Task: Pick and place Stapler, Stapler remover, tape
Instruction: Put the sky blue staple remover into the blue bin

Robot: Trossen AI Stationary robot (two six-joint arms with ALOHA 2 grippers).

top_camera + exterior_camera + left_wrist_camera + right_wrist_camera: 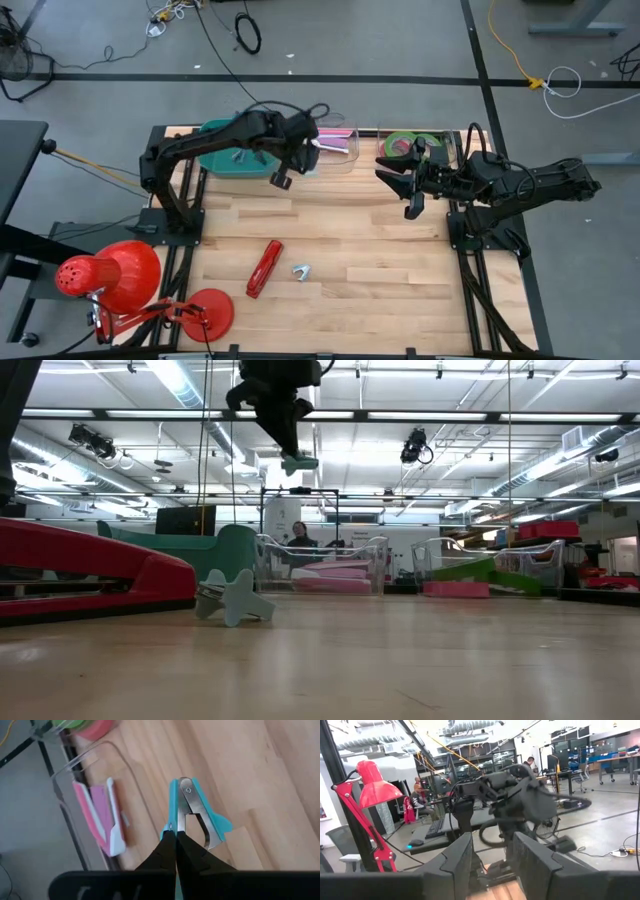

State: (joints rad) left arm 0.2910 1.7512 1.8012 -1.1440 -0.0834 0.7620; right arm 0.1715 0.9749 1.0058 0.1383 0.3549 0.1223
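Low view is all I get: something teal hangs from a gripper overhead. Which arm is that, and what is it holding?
Observer: That is the left gripper, shut on a teal stapler remover.
Operator: Is it over a bin?
Observer: By the left wrist view it is over bare wood, beside the clear bin that holds pink staplers.
Operator: And the right arm?
Observer: The right gripper is open and empty, near the bin with green tape.

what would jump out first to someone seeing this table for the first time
Probably the left hand, raised above the far side of the table and shut on a teal staple remover near the clear bin holding pink staplers. Next, the red stapler and a second staple remover lying on the wood near the front, beside a bright red desk lamp.
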